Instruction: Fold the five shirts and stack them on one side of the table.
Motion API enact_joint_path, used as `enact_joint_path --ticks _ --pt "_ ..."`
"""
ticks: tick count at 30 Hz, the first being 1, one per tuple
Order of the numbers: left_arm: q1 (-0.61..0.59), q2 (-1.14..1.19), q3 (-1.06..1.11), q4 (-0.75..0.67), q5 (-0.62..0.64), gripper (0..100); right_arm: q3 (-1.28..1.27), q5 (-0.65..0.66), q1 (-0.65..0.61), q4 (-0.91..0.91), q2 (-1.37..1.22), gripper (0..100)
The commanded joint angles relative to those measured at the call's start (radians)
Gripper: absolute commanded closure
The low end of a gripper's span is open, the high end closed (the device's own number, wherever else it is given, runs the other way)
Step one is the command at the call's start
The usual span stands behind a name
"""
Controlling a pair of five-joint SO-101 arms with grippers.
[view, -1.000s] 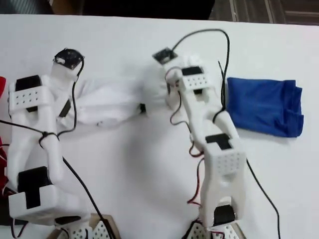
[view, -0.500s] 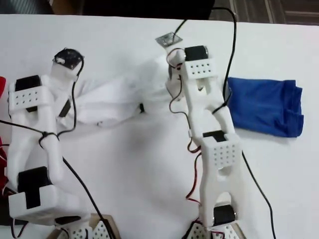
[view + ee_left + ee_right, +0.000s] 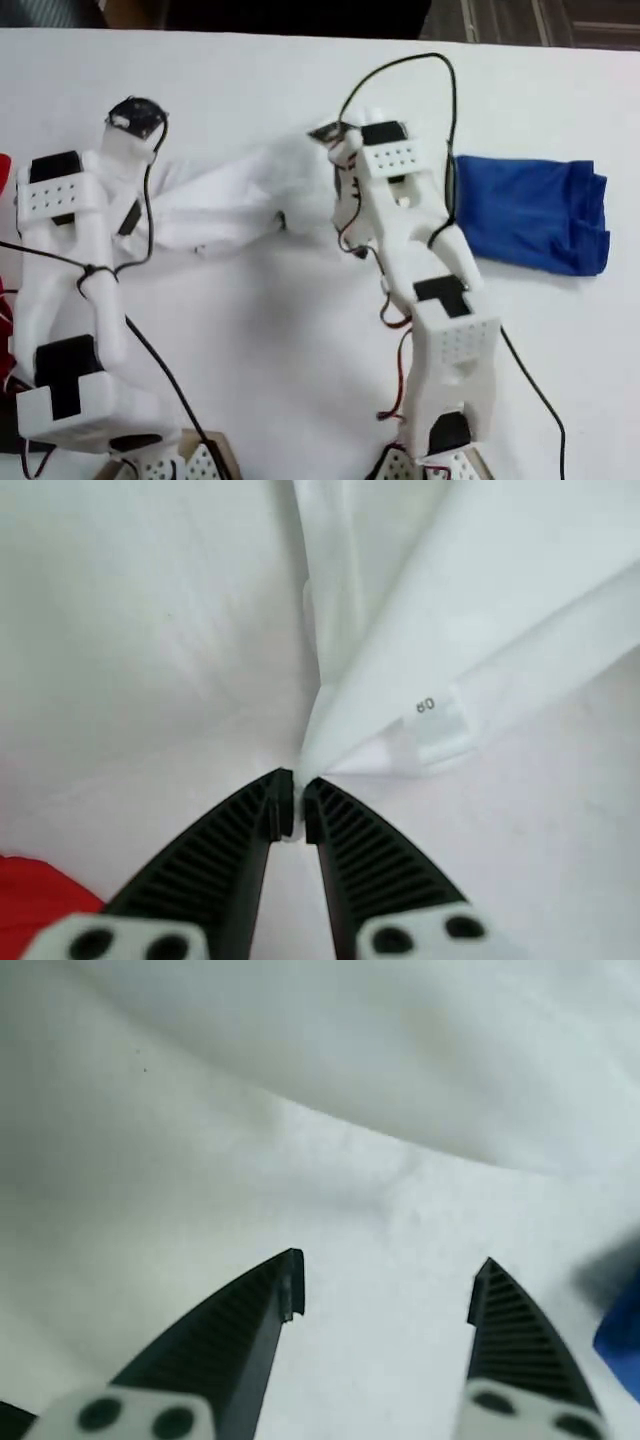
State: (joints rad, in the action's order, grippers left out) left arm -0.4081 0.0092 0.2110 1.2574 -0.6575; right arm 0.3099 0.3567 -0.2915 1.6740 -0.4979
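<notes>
The white shirt (image 3: 215, 200) partly hidden under left arm (image 3: 65, 230) and right arm (image 3: 420, 230) — red cloth (image 3: 30, 900) cut off.

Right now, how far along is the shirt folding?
Done: the blue shirt looks folded, lying alone at the table's right. In hand: the white shirt, with the left gripper shut on one corner and the right gripper open at its other end. Left: finishing the white shirt, the red shirt at the left edge, and all stacking; no pile yet.
</notes>
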Motion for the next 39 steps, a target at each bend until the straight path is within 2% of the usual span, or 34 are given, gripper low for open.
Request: enact_joint_path --ticks 1,9,13,21,30,35,39 --pt "-0.008 -0.009 -0.045 -0.003 0.005 98 -0.005 -0.005 -0.012 -0.01 0.102 73.3" --pt "-0.011 -0.009 -0.045 0.002 0.006 98 0.011 -0.005 -0.012 -0.222 -0.096 73.3" --pt "-0.011 -0.009 -0.041 0.003 0.006 98 0.118 -0.006 -0.002 -0.288 -0.194 73.3" --pt "-0.008 -0.005 -0.039 0.003 0.006 98 0.416 -0.058 -0.012 -0.289 -0.225 73.4" --pt "-0.006 -0.005 -0.038 0.003 0.006 98 0.489 -0.089 0.007 -0.302 -0.34 73.4" --pt "-0.006 -0.005 -0.038 0.003 0.006 98 0.594 -0.192 0.051 -0.346 -0.364 73.4" --pt "-0.006 -0.005 -0.038 0.003 0.006 98 0.652 -0.235 0.062 -0.291 -0.361 73.3"
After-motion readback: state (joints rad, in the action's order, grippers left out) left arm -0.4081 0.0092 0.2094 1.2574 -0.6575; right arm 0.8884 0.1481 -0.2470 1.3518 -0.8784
